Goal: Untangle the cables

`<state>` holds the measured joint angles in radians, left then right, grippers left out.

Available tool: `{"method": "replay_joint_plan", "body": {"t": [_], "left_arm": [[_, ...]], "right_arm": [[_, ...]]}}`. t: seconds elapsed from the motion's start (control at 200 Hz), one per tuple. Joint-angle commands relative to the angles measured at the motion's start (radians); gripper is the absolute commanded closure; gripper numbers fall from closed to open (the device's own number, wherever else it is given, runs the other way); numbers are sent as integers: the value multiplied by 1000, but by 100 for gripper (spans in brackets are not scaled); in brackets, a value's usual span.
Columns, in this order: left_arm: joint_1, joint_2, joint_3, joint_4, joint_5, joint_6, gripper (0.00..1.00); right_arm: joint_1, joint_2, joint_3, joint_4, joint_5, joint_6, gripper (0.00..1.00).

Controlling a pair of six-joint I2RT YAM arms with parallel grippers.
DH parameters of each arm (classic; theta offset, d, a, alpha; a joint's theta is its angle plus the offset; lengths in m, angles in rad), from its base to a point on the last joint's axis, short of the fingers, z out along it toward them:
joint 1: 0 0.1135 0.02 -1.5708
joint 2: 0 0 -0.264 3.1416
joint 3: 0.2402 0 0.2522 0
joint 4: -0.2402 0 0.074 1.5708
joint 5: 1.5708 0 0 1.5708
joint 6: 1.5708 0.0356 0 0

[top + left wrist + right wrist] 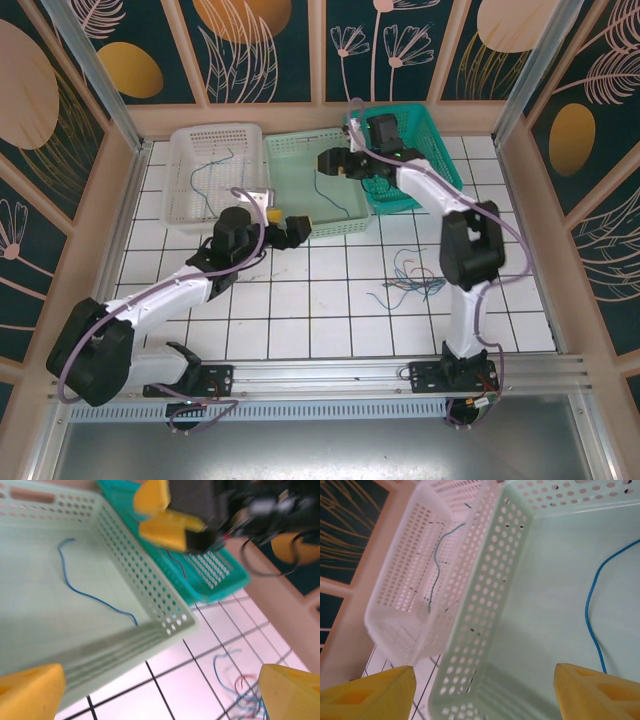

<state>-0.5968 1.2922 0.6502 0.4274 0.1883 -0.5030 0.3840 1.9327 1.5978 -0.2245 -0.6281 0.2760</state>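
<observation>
Blue cable (588,605) lies inside the mint basket (490,595).

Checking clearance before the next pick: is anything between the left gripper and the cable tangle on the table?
Nothing visible. The left gripper hangs open by the light green basket, and bare tiles lie between it and the tangle.

Far side of white tiled table (330,300), three baskets in a row:
- left: white perforated plastic basket (212,128), thin green wire (205,180) in it
- middle: pale green perforated plastic basket (300,137), thin blue wire (318,188) in it
- right: teal perforated plastic basket (445,150)

Tangle of thin coloured wires (412,280) on the table, before the teal basket, well apart.
</observation>
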Motion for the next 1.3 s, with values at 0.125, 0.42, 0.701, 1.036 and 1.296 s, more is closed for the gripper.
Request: {"method": "replay_joint_plan", "body": {"t": [0.125,0.42,0.701,1.036,1.296], "left_arm": [[-152,148,113,-119,134,207,6],[-336,447,314,-282,188,321,25],[-410,619,457,-299,196,337,29],[-414,725,549,-295,220,343,33],[-417,785,598,-307,225,346,41]], "right_arm": [[-165,-408,-437,160,149,0,27],[-464,-737,-814,142,166,74,25],[-570,-837,-922,139,131,85,25],[-590,-841,-944,160,106,95,24],[-594,-857,-956,155,110,96,24]]}}
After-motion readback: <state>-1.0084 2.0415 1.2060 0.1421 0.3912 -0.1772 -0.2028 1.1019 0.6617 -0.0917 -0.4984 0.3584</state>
